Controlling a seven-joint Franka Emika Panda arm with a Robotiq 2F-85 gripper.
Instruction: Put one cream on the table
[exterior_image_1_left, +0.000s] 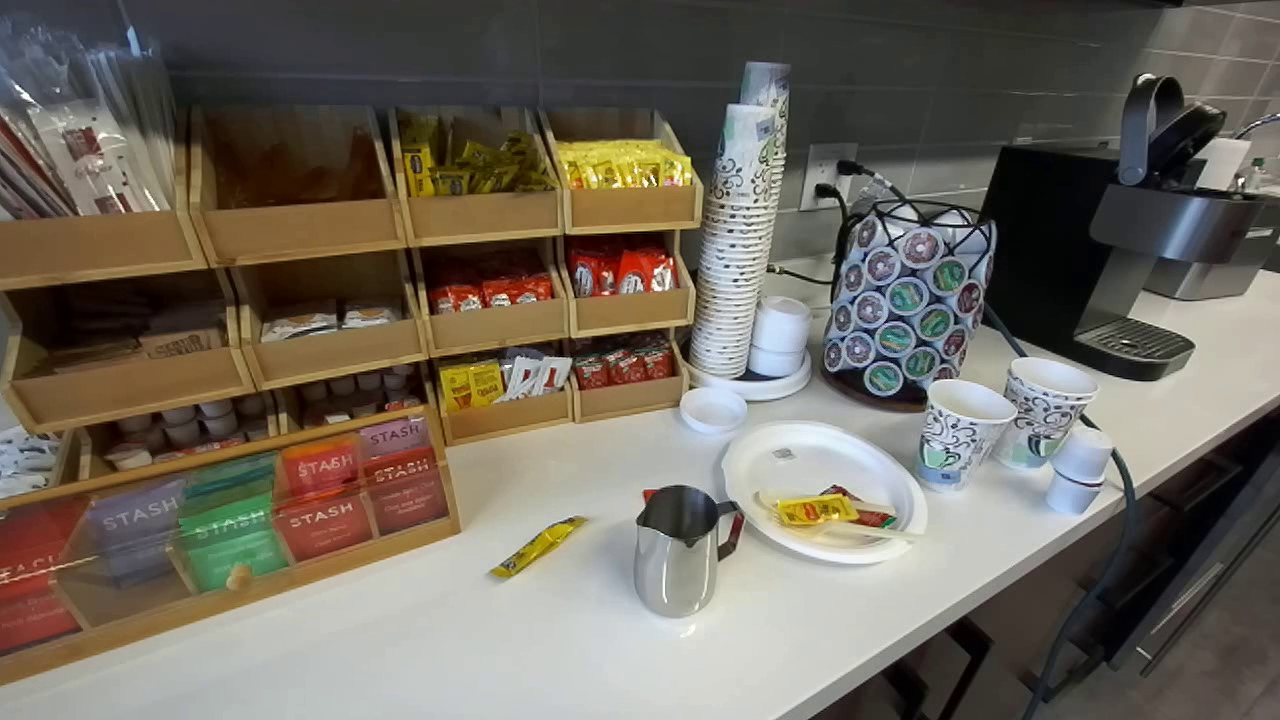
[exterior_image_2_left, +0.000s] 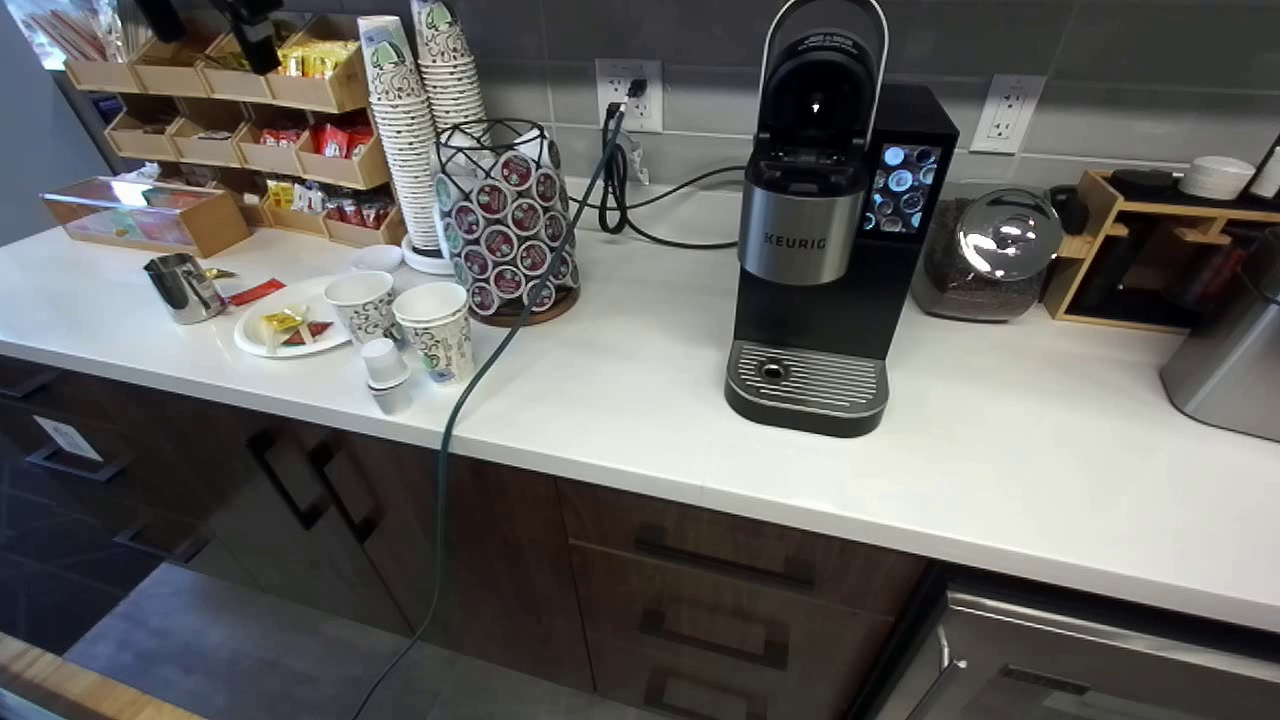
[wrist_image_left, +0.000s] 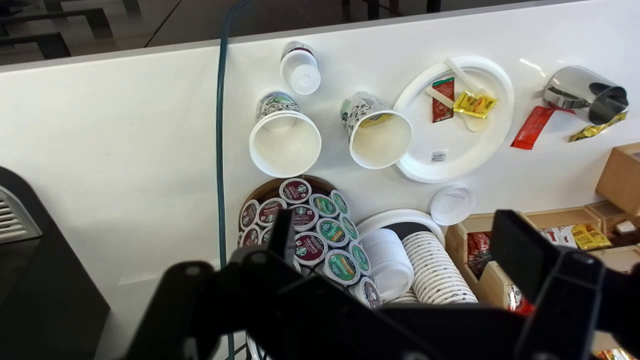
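Observation:
The table is a long white countertop (exterior_image_1_left: 420, 640), which also shows in an exterior view (exterior_image_2_left: 620, 390) and the wrist view (wrist_image_left: 160, 135). Small round white tubs that look like creams (exterior_image_1_left: 185, 425) sit in low compartments of the wooden rack, partly hidden behind the tea box. More of these tubs (exterior_image_1_left: 350, 385) lie in the neighbouring compartment. My gripper (wrist_image_left: 402, 237) is open and empty, with its fingers wide apart. In an exterior view its black fingers (exterior_image_2_left: 216, 42) hang in front of the rack's top row, above the counter.
Cup stacks (exterior_image_1_left: 740, 230), a coffee pod basket (exterior_image_1_left: 905, 300) and a tea box (exterior_image_1_left: 230, 530) stand near the rack (exterior_image_1_left: 480, 215). A metal pitcher (exterior_image_1_left: 676, 560), a plate with packets (exterior_image_1_left: 760, 455), paper cups (exterior_image_1_left: 962, 435) and a green cable (exterior_image_2_left: 480, 380) are on the counter.

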